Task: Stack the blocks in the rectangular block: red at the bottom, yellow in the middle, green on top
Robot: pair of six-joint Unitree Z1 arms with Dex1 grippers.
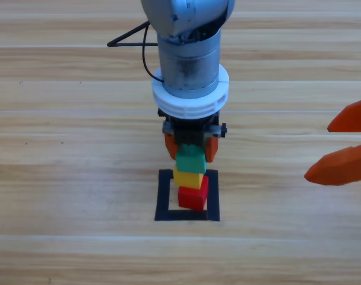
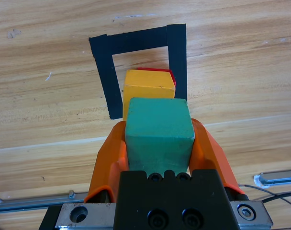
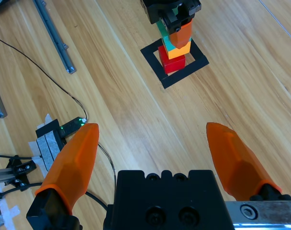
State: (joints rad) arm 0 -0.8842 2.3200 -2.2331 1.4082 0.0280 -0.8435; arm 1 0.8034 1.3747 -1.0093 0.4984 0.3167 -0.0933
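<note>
left pincer [image 1: 191, 148]: mine, coming down from the top of the high view over the middle of the counter [image 1: 62, 178]; jaws pinching the green cube [image 2: 158, 136] on both sides.
green cube: top of the stack, sitting on the yellow cube [image 2: 149, 91]; can't tell if its full weight rests there or if I carry it.
yellow cube: middle tier, on the red cube [image 1: 193, 197], slightly offset from it in the high view.
red cube: bottom, on the counter inside the black tape rectangle [image 1: 164, 196], near its right strip.
stack: three high, red-yellow-green, leaning a little in the high view.
right pincer [image 1: 347, 142]: mine too, parked at the right edge, jaws spread wide, nothing between them, well apart from the stack.
clutter: black cable [image 3: 88, 120] and a metal rail [image 3: 54, 36] on the counter, far from the rectangle.
</note>
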